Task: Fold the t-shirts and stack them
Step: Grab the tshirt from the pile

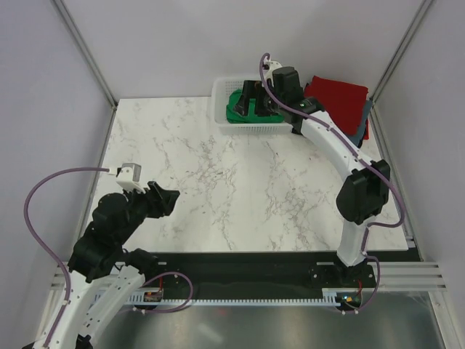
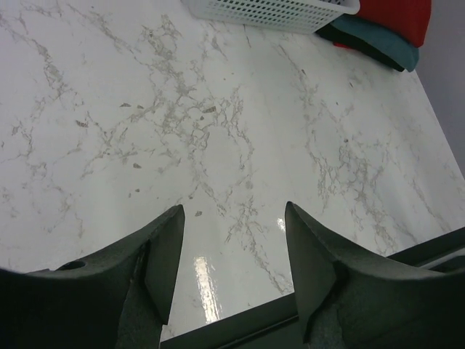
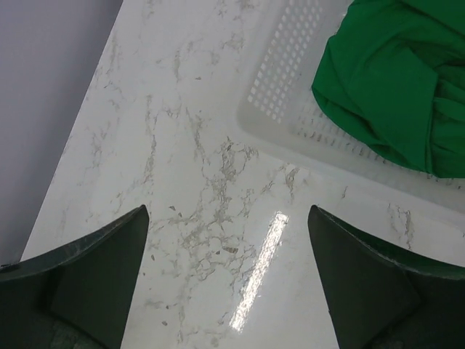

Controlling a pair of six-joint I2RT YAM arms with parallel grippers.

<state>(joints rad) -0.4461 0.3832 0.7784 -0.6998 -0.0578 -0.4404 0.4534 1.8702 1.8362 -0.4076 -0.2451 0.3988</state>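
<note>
At the near left, the left jaws hang released over the white marble surface (image 1: 218, 189), gripping nothing, with bare stone showing between them. Far and right of centre, a white mesh plastic basket (image 1: 251, 129) holds the crumpled bright green cloth t-shirt (image 1: 236, 107). The right jaws hover over the basket, spread wide and empty. Just right of the basket, in the far right corner, a folded red cloth t-shirt (image 1: 338, 98) lies on top of a folded grey-blue one (image 2: 381, 43).

I'm watching the marble table (image 1: 218, 189) carrying a mesh basket (image 1: 219, 102) at its far edge, red shirt (image 1: 340, 98) over grey-blue shirt (image 2: 374, 36) beside it.
</note>
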